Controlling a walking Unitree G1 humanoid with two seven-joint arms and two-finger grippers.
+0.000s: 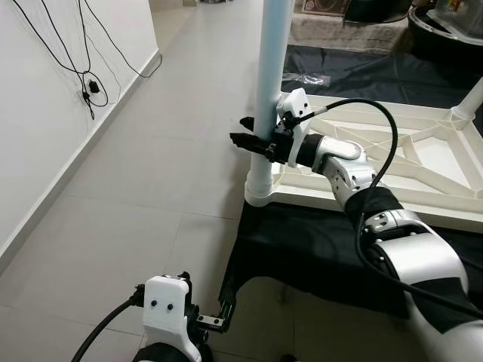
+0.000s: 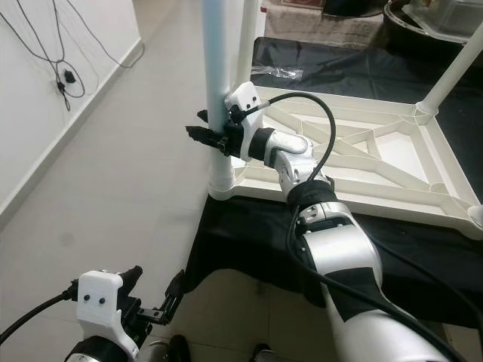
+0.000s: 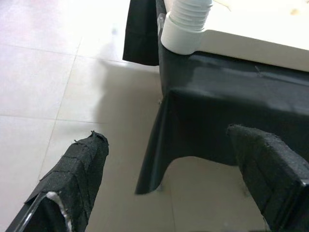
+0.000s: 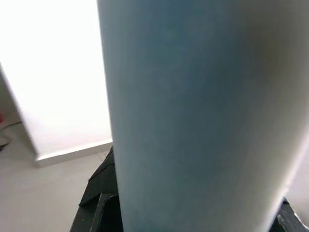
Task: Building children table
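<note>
Tiled floor [image 1: 143, 173]; right hand [image 1: 253, 141] clamps table leg [image 1: 270, 68] upright in tabletop [image 1: 423, 162] corner socket.

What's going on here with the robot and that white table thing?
The robot is assembling a children's table. The white tabletop lies upside down on a black cloth over a raised table. The right gripper is closed around a pale blue leg standing upright in the near corner socket. The left gripper hangs low and open near the cloth's edge, holding nothing.
</note>
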